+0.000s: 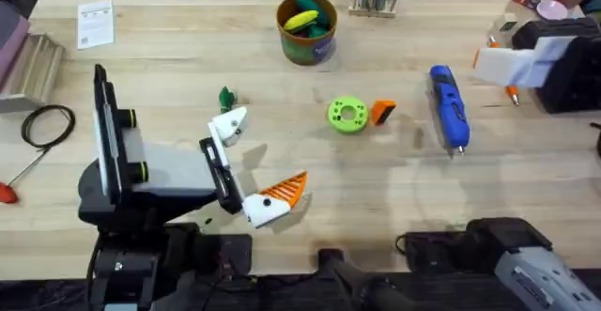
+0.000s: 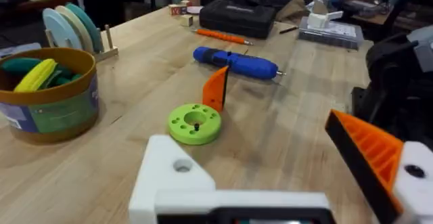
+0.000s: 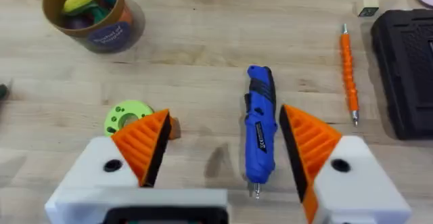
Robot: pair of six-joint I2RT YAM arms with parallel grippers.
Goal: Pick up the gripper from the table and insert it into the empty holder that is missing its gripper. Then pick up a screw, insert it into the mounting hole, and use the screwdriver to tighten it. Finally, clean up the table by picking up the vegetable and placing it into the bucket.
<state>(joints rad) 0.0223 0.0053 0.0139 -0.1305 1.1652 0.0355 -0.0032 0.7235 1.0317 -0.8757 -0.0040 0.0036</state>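
The small orange gripper (image 1: 383, 112) (image 2: 216, 88) stands on the table beside a bright-green disc (image 1: 347, 115) (image 2: 194, 122). My left gripper (image 1: 258, 157) (image 2: 270, 163) is open and has nothing in it. One side of it is the bare white holder (image 1: 230, 124) (image 2: 174, 173); the other bears an orange finger (image 1: 286, 192) (image 2: 371, 153). The blue screwdriver (image 1: 448, 106) (image 3: 260, 119) lies right of the disc. My right gripper (image 1: 512, 64) (image 3: 226, 126) hangs open high up to the right of the screwdriver, with both orange fingers on. The dark green vegetable (image 1: 225, 97) lies near the holder. The bucket (image 1: 306, 27) (image 2: 47, 95) (image 3: 91, 14) stands at the back.
The bucket holds yellow and green toy pieces. A thin orange pen-like tool (image 3: 348, 72) and a black case (image 1: 568, 67) (image 3: 406, 72) lie at the far right. A coiled black cable (image 1: 47, 125) and a paper card (image 1: 95, 23) are on the left.
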